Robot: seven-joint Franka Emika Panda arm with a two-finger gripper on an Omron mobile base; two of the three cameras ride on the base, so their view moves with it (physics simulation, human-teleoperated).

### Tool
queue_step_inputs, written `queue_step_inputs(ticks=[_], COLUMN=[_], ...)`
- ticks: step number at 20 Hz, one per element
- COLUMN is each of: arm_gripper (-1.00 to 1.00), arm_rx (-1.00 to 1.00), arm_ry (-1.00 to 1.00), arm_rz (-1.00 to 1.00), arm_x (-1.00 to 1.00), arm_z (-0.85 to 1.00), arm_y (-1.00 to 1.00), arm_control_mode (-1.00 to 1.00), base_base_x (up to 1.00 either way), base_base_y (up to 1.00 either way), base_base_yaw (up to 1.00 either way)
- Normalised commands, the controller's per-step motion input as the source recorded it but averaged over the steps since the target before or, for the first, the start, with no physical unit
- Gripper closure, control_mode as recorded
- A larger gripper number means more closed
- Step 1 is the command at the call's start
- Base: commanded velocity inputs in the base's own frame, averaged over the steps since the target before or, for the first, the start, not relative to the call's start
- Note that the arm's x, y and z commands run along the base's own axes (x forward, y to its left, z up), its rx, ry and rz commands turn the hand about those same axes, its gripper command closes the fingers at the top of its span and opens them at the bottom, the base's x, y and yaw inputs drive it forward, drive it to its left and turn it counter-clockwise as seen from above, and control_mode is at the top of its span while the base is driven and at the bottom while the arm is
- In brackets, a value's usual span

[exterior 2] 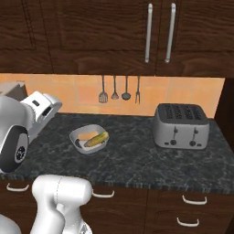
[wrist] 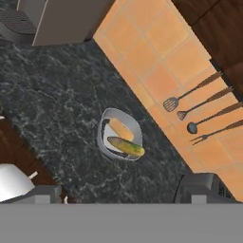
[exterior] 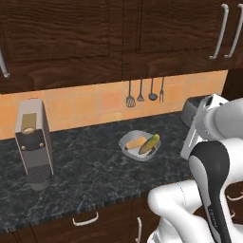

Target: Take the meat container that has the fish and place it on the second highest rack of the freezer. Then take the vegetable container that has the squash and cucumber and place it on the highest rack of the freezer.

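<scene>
Drawer fronts of dark wood with pale handles run nearest. Above them the black marbled stone counter carries a shallow grey bowl holding the yellow-orange squash chunk and green cucumber stick, side by side. Silver four-slot toaster stands to its right, grey coffee machine left. Four dark utensils hang on the orange tiled wall. The claw's fingers stand spread wide, gripping nothing.
</scene>
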Motion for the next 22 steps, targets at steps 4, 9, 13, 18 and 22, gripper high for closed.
queue_step_inputs(ticks=[4, 9, 13, 18, 22], arm_gripper=[-1.0, -1.0, -1.0, -1.0, -1.0], arm_rx=[0.0, 0.0, -0.01, -0.01, 0.0], arm_ry=[0.0, 0.0, 0.0, 0.11, 0.17], arm_rz=[0.0, 0.0, 0.0, 0.0, 0.0], arm_x=[0.0, 0.0, 0.11, 0.44, 0.51], arm_z=[0.0, 0.0, -0.25, -0.65, -0.61], arm_y=[0.0, 0.0, 0.25, 0.49, 0.14], arm_control_mode=[1.0, 1.0, -1.0, -1.0, -1.0], base_base_x=[0.03, 0.15, 0.05, 0.0, 0.0], base_base_y=[0.09, 0.26, 0.09, 0.0, 0.0], base_base_yaw=[0.19, 0.14, 0.0, 0.0, 0.0])
